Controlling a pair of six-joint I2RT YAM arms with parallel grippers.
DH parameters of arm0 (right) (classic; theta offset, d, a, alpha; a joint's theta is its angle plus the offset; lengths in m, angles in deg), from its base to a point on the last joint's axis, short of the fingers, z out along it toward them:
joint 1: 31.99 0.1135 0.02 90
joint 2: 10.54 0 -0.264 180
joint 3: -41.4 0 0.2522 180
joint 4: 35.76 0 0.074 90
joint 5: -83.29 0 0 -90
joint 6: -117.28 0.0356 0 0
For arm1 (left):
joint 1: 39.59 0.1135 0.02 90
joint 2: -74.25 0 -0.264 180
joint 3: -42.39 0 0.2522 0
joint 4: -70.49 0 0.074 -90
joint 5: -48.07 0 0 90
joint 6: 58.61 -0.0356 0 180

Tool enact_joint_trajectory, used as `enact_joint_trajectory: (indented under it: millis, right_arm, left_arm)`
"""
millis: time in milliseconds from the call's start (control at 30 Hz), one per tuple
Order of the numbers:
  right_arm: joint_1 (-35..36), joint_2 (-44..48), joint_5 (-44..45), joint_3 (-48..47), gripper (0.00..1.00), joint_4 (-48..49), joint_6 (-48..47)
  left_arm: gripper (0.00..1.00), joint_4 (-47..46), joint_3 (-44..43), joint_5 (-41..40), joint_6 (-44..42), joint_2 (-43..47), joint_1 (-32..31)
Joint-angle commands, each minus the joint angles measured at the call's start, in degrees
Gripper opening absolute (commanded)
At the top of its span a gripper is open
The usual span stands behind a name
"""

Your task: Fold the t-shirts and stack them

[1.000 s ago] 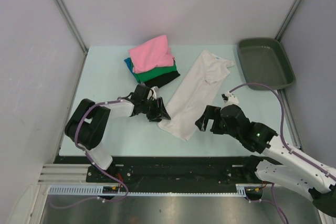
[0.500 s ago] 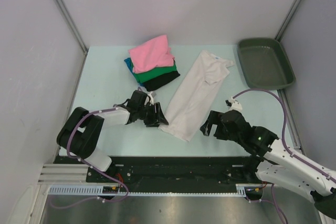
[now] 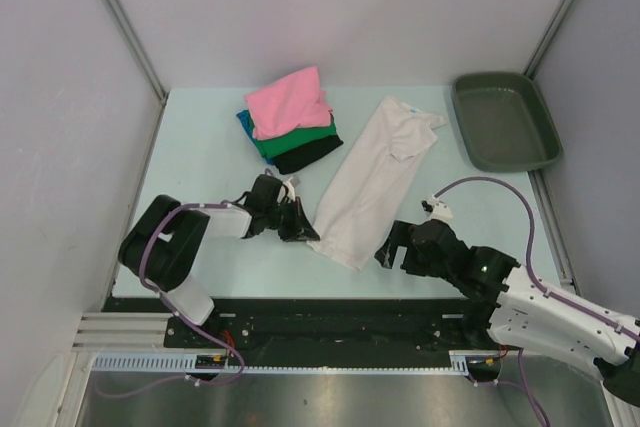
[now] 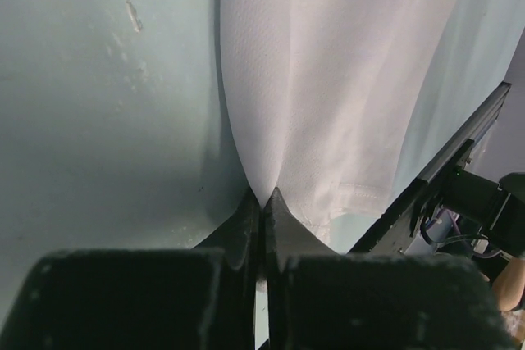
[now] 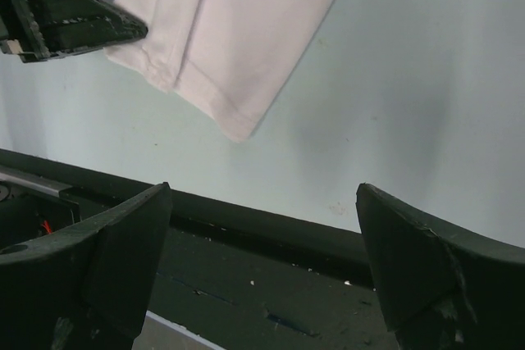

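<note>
White cloth lies in a long narrow strip across the middle of the pale surface (image 3: 200, 162). This is the white t-shirt (image 3: 372, 172), its collar end towards 1 o'clock and its hem end down near 6 o'clock. The left gripper (image 3: 303, 230) sits low at the strip's 9 o'clock side, close to the hem. Its jaws are pressed together on the shirt's long edge, and a small pucker of cloth rises from the pinch. The right gripper (image 3: 392, 247) is near the hem corner, on its 3 o'clock side and clear of the cloth, with its jaws spread wide.

Up at 11 o'clock sits a folded pile, with the pink t-shirt (image 3: 290, 99) on top and the green t-shirt (image 3: 290, 142) under it. The teal t-shirt (image 3: 243, 121) peeks out at the pile's 9 o'clock edge, and the black t-shirt (image 3: 312, 152) shows at the bottom towards 5 o'clock. A dark green tray (image 3: 505, 159) rests at 2 o'clock, apart from the white shirt.
</note>
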Motion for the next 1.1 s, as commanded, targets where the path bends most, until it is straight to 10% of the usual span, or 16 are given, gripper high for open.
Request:
enact_joint_trajectory:
  millis: [0,600,1067]
  right_arm:
    - [1.39,-1.35,-0.22,3.16,1.00,6.22,4.09]
    - [8.51,0.92,0.48,20.22,0.81,16.36,26.14]
    - [9.13,3.57,2.86,22.77,0.32,13.44,27.39]
  left_arm:
    - [0.00,3.81,5.47,-6.62,-0.76,0.81,-0.26]
    - [0.00,-6.65,13.05,-13.56,16.83,8.92,-19.42]
    - [0.00,-7.62,9.97,-13.65,18.76,9.61,-24.78]
